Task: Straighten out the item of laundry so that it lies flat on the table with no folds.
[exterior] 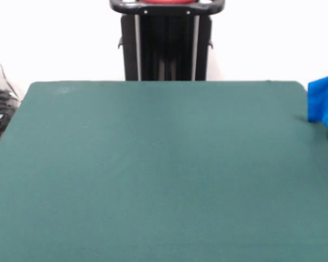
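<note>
The pincer is out of sight, so its state cannot be told and nothing can be placed against it, while the blue shirt point(325, 101) shows only as a bunched corner cut off by the picture's right edge, at the far right of the green table point(153, 174), to the right of the black pedestal point(167, 46).

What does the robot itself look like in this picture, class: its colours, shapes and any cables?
Only the black pedestal shows, with pale upright strips, and above it a black rim with a red part. No arm or hand appears. Dark cables lie beside the table.
</note>
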